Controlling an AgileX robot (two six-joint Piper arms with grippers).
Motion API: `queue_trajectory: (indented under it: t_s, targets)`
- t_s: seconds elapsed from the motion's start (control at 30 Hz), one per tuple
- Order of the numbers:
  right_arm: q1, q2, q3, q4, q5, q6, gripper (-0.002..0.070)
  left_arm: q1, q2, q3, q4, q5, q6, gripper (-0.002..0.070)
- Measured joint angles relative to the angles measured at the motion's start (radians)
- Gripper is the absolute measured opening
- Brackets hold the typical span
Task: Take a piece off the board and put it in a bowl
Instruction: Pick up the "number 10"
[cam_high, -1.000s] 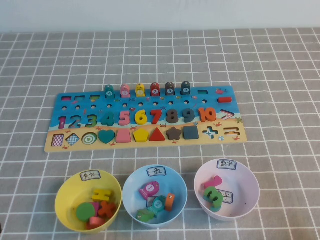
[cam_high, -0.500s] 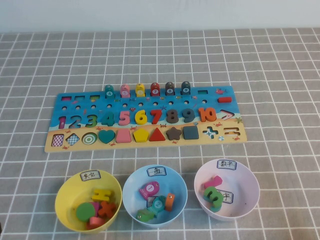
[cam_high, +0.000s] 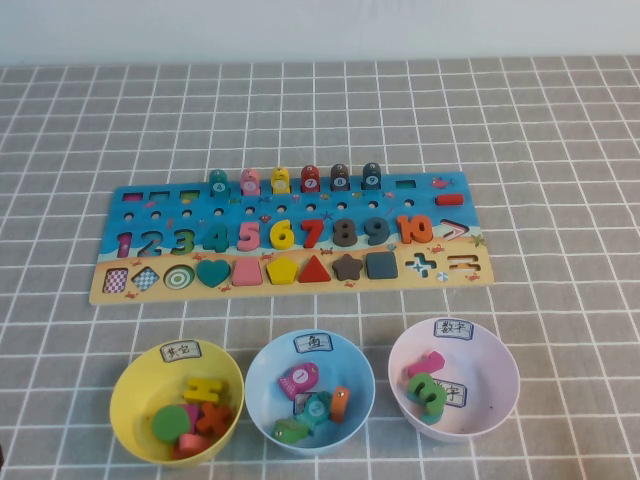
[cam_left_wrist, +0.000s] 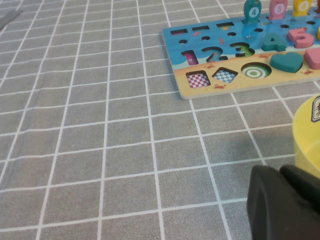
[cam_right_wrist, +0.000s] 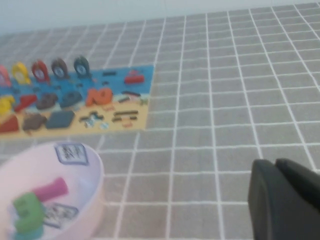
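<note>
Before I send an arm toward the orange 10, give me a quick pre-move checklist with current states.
1. Orange 10 seated in its slot on the board, nothing covering it: ok.
2. Pink bowl upright, near the robot's right, room left beside the green and pink pieces inside: ok.
3. Path from 10 to pink bowl free of obstacles: ok.
4. Left hand low by the yellow bowl, away from the board: ok.
5. Right hand beside the pink bowl, holding nothing: ok.
6. Fingers open enough to grasp: not yet.

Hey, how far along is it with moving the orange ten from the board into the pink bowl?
Not started. The orange 10 sits on the board; the pink bowl holds other pieces only. The left gripper is low beside the yellow bowl, the right gripper beside the pink bowl, neither holding anything. Reaching, grasping and dropping all remain.
</note>
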Motion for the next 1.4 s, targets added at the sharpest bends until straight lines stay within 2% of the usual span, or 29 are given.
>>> queue_trajectory:
  t_s: [0.37,0.67,0.8,0.9,1.23,1.4]
  targets:
    - [0.000,0.000,0.000,0.374,-0.174,0.000,-0.0017,0.000,0.000,0.000,0.000,0.000,0.000,-0.0001]
    - [0.000,0.000,0.000,0.415,-0.198,0.000,-0.0017,0.000,0.000,0.000,0.000,0.000,0.000,0.0000]
    - [0.000,0.019,-0.033,0.450,-0.095,0.000,-0.0017,0.000,0.000,0.000,0.000,0.000,0.000,-0.0001]
    - [0.000,0.126,-0.120,0.454,0.012,0.000,-0.0017,0.000,0.000,0.000,0.000,0.000,0.000,-0.0001]
    - [0.000,0.704,-0.526,0.299,0.467,-0.015,-0.0017,0.000,0.000,0.000,0.000,0.000,0.000,-0.0001]
    - [0.000,0.975,-0.737,0.260,0.575,-0.061,-0.0017,0.000,0.000,0.000,0.000,0.000,0.000,-0.0001]
